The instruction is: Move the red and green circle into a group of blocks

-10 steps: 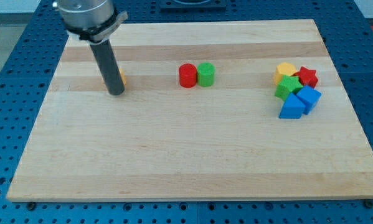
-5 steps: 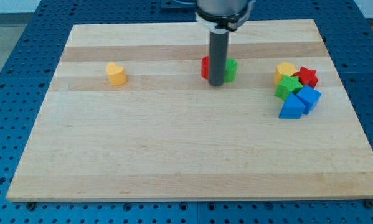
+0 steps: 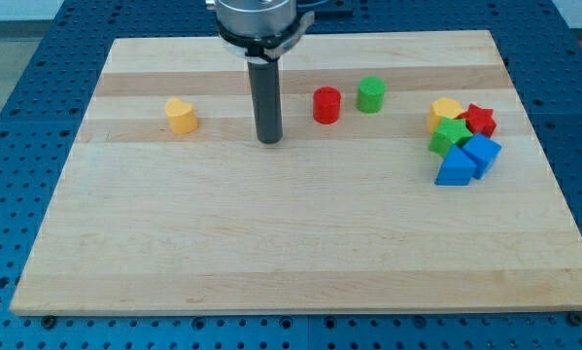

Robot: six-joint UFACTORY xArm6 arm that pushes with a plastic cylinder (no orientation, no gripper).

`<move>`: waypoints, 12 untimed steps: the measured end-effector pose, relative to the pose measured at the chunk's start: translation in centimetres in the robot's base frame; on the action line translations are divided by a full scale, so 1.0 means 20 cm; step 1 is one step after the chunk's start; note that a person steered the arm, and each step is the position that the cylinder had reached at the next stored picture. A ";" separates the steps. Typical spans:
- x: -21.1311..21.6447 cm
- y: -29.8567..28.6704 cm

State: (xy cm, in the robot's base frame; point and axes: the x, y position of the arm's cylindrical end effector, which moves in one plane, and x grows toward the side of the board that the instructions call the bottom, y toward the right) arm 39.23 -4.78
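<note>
my tip [image 3: 269,139] holds nothing (a bare rod, no grasp) and sits left of the red circle [image 3: 326,105], with the green circle [image 3: 371,94] beyond; both look light, rigid and slippery, best pushed squarely on their left sides.

No text, label, brand, number or sign can be read anywhere: the board [image 3: 300,243], the blocks and the rod carry no markings.
</note>
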 end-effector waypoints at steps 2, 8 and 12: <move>-0.12 0.22; -0.23 0.37; -0.42 0.80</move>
State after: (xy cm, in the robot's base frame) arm 30.84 11.30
